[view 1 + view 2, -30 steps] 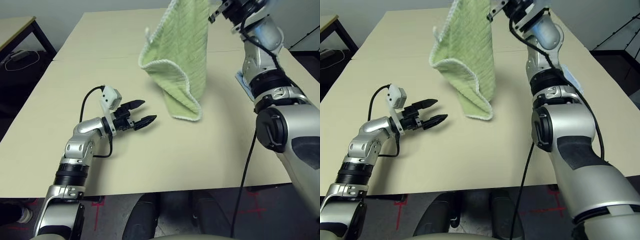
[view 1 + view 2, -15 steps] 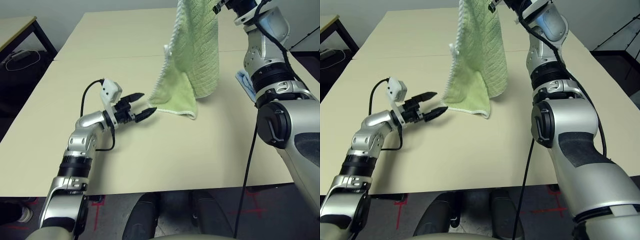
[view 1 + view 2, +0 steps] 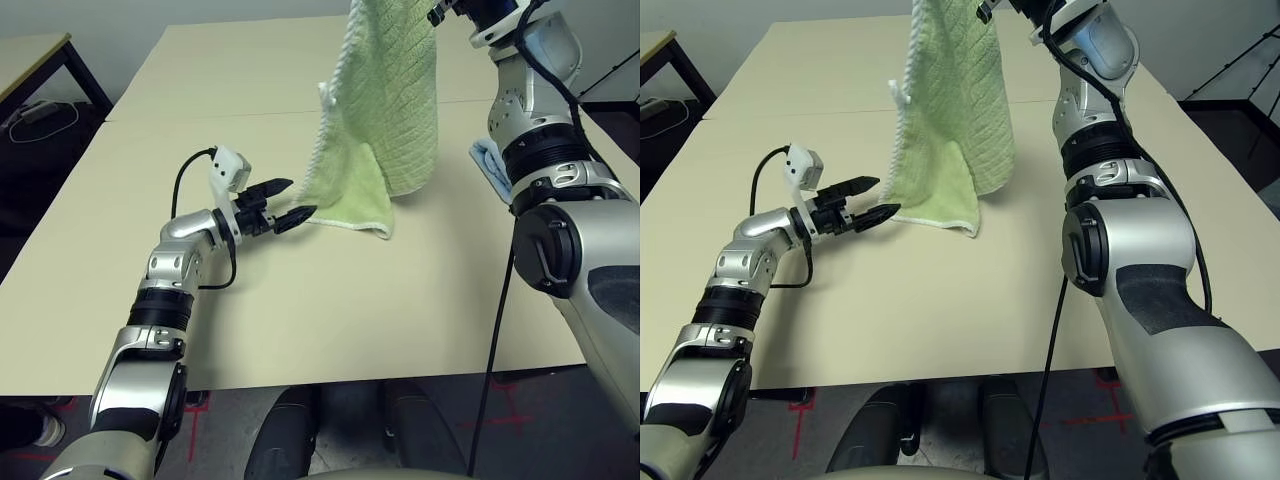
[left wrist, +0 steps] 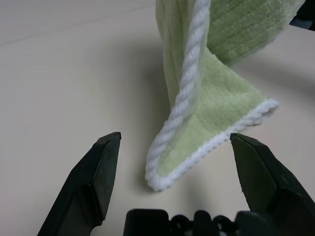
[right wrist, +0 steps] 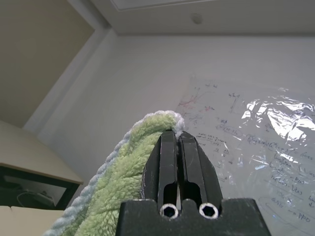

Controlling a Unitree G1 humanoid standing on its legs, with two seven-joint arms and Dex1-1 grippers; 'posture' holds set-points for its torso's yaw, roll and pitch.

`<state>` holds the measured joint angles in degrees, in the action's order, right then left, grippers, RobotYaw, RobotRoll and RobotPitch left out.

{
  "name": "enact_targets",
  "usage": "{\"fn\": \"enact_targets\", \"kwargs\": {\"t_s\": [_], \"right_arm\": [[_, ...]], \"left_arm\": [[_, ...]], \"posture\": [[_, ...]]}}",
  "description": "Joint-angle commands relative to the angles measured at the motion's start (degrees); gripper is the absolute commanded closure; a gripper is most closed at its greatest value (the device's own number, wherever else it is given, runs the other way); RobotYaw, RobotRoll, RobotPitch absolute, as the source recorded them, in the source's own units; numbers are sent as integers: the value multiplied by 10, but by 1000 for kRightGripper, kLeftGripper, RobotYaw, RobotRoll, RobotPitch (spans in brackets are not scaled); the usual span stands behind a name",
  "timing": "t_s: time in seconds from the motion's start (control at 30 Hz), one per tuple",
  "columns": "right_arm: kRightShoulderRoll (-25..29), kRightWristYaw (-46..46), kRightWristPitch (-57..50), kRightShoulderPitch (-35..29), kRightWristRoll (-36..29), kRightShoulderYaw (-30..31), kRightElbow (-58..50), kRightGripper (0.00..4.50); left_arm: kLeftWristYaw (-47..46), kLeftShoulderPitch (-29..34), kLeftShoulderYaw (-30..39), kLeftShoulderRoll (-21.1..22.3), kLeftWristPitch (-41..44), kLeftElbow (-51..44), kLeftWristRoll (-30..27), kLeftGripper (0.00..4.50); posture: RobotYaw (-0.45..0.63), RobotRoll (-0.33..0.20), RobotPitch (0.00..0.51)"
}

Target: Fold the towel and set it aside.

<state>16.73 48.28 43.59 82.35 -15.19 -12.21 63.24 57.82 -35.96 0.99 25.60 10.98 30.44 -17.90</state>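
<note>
The towel (image 3: 385, 110) is a small light green terry cloth with a ribbed weave and thick white corded edging. It hangs lengthwise from its top corner, twisted into a loose vertical drape. Its lower end trails on the beige table (image 3: 300, 310), where a flap spreads flat toward the table's left side and ends in a white-edged corner. A small white tag sticks out from the hanging edge at about 9 o'clock.

The right gripper (image 5: 178, 147) is raised high above the table with its two black fingers pressed together on the towel's top corner, green pile and white edging bunched against them. The towel hangs from that grip alone.

The left gripper (image 4: 174, 147) sits low over the table, pointing almost level at the towel's bottom corner, fingers spread wide. In the left wrist view the white-edged corner lies between the two fingertips, close in front of the gripper's base, touching neither finger. From the head camera the towel's bottom edge lies at about 3 o'clock from the left fingertips.

A folded light blue towel (image 3: 484, 160) lies on the table beside the right arm.
</note>
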Motion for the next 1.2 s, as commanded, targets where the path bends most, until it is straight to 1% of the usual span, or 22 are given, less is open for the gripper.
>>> {"fn": "enact_targets", "kwargs": {"t_s": [0.03,0.13,0.33,0.6,0.7,0.83,0.97,1.03,1.13,1.2], "right_arm": [[0,5,-2,1,-7,-6,-10,4485],[-1,6,-3,1,-8,-6,-10,4485],[-1,7,-6,0,-7,-5,-11,4485],[-1,8,-7,-4,-6,-3,-14,4485],[-2,8,-9,-5,-6,-3,-16,4500],[-2,9,-11,-7,-5,-2,-17,4500],[-2,8,-11,-8,-5,-2,-18,4500],[-2,6,-11,-7,-4,-2,-18,4500],[0,3,-15,-8,-2,-2,-14,4500],[5,-3,-22,-13,0,-3,-7,4500]], "left_arm": [[7,4,-10,1,25,21,10,0],[6,5,-12,1,44,30,13,0],[4,3,-12,-4,52,37,13,0],[-5,-16,2,-28,57,65,2,0],[-6,-25,11,-35,57,75,-2,602],[-1,-32,13,-39,55,84,-1,2079],[9,-37,12,-37,64,89,-1,3728],[13,-37,11,-34,70,90,1,4439],[24,-36,5,-25,85,86,6,4477],[37,-31,-3,-11,103,72,8,4477]], "posture": [[27,0,115],[25,0,114],[24,0,115],[20,0,116],[17,0,115],[15,0,114],[14,0,114],[14,0,113],[15,0,111],[16,0,113]]}}
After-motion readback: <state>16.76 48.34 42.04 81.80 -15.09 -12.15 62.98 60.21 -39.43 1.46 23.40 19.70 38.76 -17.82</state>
